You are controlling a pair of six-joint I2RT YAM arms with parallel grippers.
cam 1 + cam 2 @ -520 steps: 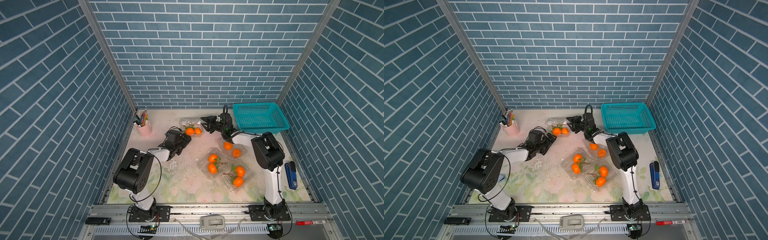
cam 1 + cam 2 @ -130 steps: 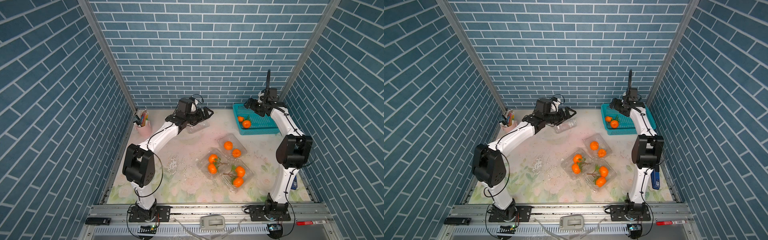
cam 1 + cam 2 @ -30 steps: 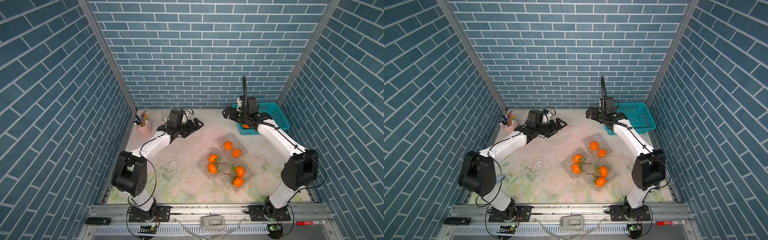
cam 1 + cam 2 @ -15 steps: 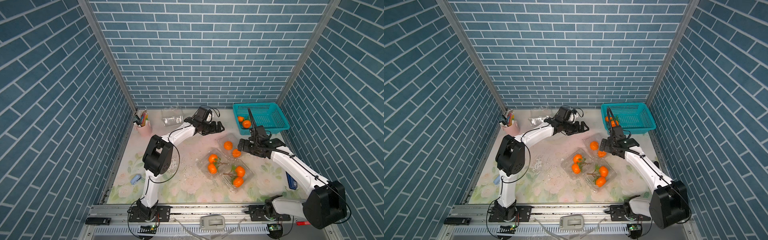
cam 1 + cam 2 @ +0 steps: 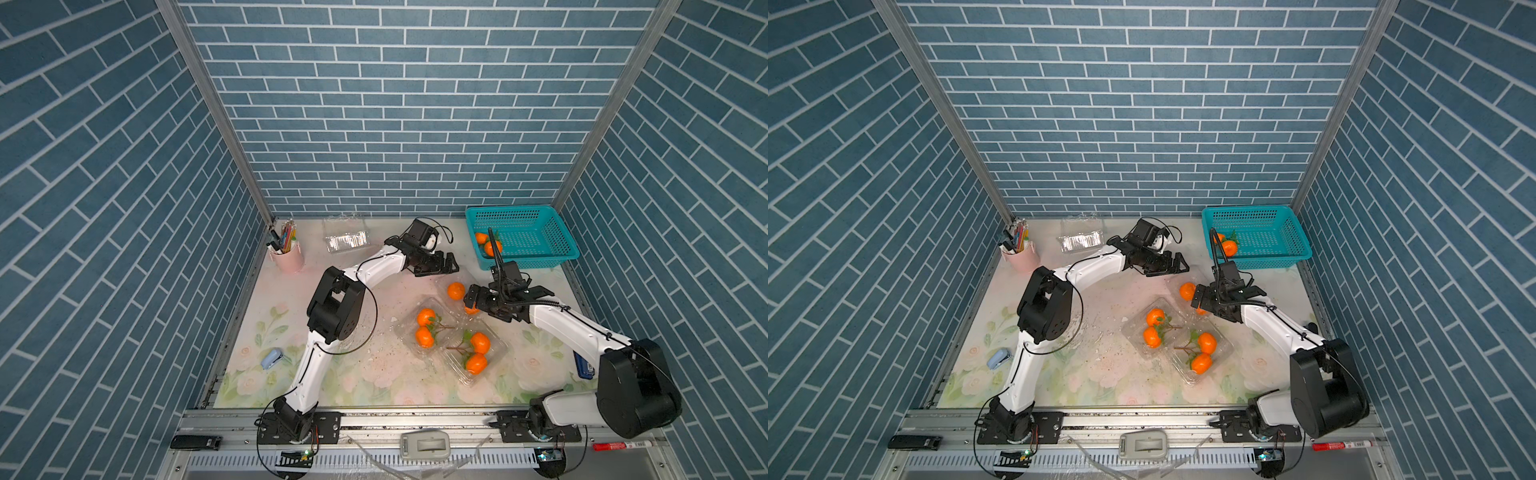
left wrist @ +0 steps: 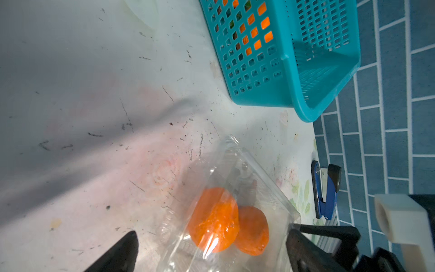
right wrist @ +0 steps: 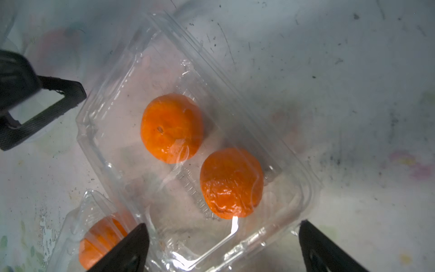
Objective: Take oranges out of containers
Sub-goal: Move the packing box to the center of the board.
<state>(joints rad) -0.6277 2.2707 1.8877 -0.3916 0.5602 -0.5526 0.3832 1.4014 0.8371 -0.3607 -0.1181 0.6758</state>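
Oranges first: the two the robot seems to be after sit side by side in a clear clamshell container in the middle of the flowery mat, just in front of the teal basket. From the glare rippling over them I'd say the lid is down on top of them, though clear plastic makes that hard to call. They're bright, a bit wrinkly-skinned, no twig or leaves on this pair that I can see. The right gripper hangs right above that box with its jaws spread wide, straddling one end of it with nothing held, which reads to me like it's lining up to pin the box or pop the lid. The left gripper is also wide open and empty, hovering at the far side of the same box, probably so one arm can steady the thing while the other works it, since a light box like that would just skate around otherwise. Two other boxes further forward on the mat are touching each other and hold twig-joined pairs with green leaves, so four more to go there. An empty box is parked at the back by the pink cup, and two oranges already lie in the basket's left end.
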